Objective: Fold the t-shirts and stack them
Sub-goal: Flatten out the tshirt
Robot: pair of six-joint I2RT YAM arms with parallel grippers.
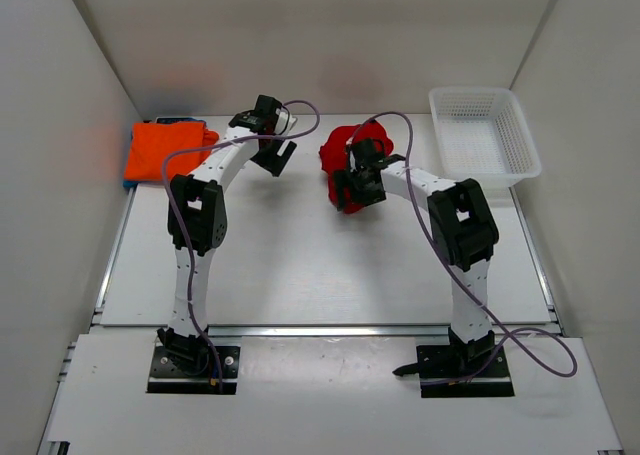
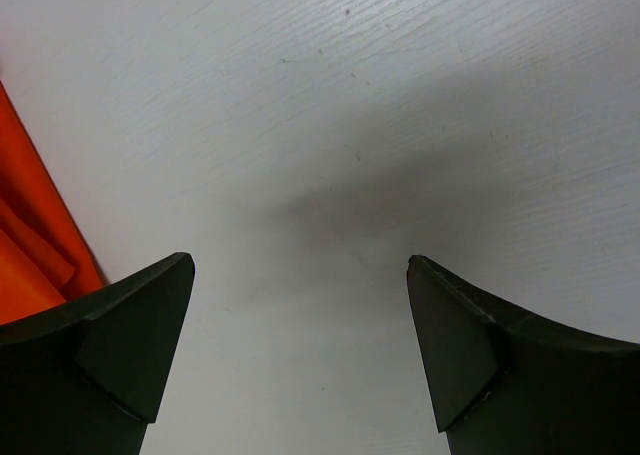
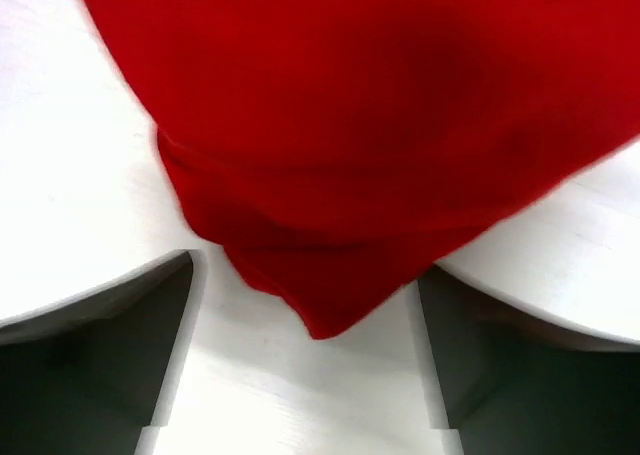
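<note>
the deep red cloth t-shirt [image 1: 338,152] lies bunched in a loose heap at the middle of the white tabletop [image 1: 300,265], toward its far side, not yet spread or folded; as a heap it shows no clear long axis. the right end effector [image 1: 352,193] sits at the heap's near edge, fingers apart and holding nothing. in the right wrist view a pointed fold of the red cloth [image 3: 320,305] reaches down between the open fingers of the right end effector [image 3: 305,270], with the bulk of the shirt just ahead, so the right arm is plainly the nearer one. the left end effector [image 1: 278,157] hangs open over bare tabletop, between the red heap and the folded orange cloth t-shirt [image 1: 168,150] at the far left, which appears to rest on a bright blue one [image 1: 128,182]
</note>
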